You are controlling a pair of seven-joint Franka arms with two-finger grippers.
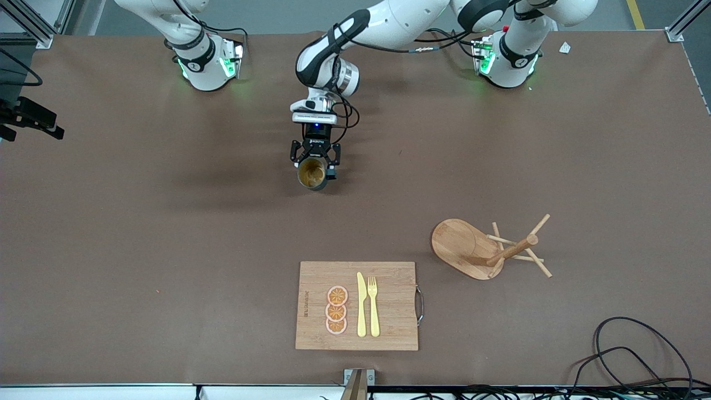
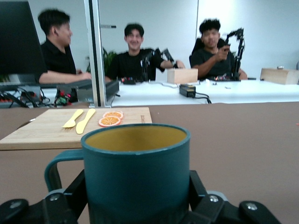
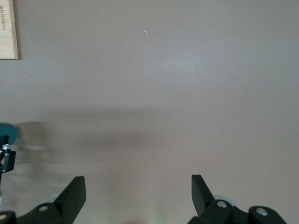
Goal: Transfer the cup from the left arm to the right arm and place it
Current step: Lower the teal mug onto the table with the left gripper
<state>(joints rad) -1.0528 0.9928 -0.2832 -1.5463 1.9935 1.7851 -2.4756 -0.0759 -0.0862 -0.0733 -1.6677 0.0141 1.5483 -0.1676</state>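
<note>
The cup (image 1: 312, 173), dark teal with a yellowish inside, hangs upright over the middle of the table. My left gripper (image 1: 315, 164) reaches in level and is shut on it. In the left wrist view the cup (image 2: 138, 163) fills the space between the black fingers (image 2: 198, 189), which press on its sides, and its loop handle sticks out toward the left arm's end. My right gripper (image 3: 138, 186) is open over bare brown table with nothing between its fingers. It is at the left edge of the front view. A sliver of teal from the cup (image 3: 7, 133) shows at the edge of the right wrist view.
A wooden cutting board (image 1: 389, 328) carrying orange slices (image 1: 336, 310), a yellow knife and a yellow fork lies near the front edge. A wooden peg rack (image 1: 489, 250) stands upright toward the left arm's end. Cables (image 1: 627, 355) coil at the front corner.
</note>
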